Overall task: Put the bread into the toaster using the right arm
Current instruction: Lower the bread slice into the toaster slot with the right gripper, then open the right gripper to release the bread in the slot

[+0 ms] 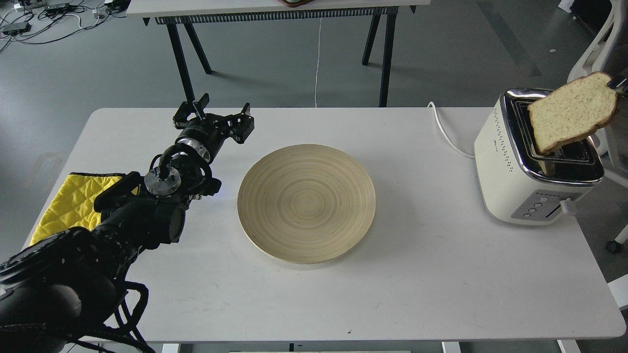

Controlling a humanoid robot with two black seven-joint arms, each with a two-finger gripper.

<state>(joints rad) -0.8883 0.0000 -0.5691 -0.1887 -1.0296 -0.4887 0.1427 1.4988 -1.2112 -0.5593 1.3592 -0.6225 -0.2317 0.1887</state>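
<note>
The bread [571, 110] is a pale tan slice with a brown crust, held tilted over the toaster [520, 171] at the table's right end. Its lower corner is still above the toaster's near black slot. Only a small dark tip of my right gripper [618, 82] shows at the right edge, pinching the slice's upper right corner; the rest of the right arm is out of view. My left gripper [218, 113] is open and empty, hovering over the table's left part, to the upper left of the wooden plate.
A round wooden plate [306, 203] lies mid-table with nothing on it. A yellow quilted cloth [73, 201] lies at the left edge under my left arm. The toaster's white cord [444, 130] runs off the back. A black-legged table [274, 14] stands behind.
</note>
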